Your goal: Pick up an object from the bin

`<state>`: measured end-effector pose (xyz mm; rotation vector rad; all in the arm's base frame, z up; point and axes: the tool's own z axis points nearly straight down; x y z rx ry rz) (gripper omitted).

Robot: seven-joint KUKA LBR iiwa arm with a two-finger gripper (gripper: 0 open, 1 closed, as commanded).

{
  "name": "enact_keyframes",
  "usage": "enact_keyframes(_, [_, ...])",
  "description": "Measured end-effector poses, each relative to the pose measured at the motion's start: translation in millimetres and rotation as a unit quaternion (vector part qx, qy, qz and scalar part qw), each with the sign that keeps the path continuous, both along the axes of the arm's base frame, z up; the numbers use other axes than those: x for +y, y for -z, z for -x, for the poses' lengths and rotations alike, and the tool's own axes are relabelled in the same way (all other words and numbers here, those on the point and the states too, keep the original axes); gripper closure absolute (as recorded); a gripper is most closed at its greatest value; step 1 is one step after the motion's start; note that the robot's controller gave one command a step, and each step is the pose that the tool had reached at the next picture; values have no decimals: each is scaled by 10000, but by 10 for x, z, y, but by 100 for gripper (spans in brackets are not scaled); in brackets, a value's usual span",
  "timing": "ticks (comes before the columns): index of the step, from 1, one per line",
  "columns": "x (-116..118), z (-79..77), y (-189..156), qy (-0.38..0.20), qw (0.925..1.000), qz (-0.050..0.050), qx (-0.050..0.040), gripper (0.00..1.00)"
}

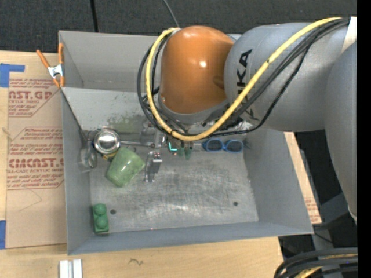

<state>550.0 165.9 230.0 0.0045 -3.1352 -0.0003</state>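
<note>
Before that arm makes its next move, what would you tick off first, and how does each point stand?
1. Pincer down inside the bin: ok, it is low over the floor, left of the middle.
2. Something close to it: ok, a pale green cup lies on its side just at the pincer's left in the view.
3. Cup free of neighbours: cannot tell, a shiny round metal utensil sits close behind it.
4. Other things apart: ok, the green toy brick is in the near left corner and the blue glasses lie under the arm.
5. Cup lifted: not ok, it lies on the floor.
</note>
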Motion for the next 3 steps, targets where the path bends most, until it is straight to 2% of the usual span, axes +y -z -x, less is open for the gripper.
enact_keyframes(1, [91, -257, 1120, -842, 9964, -12, -56, 0])
enact_keyframes(2, [91, -262, 1134, -841, 9964, -15, -62, 100])
enact_keyframes(3, [249, -185, -88, -2104, 9776, -14, -77, 100])
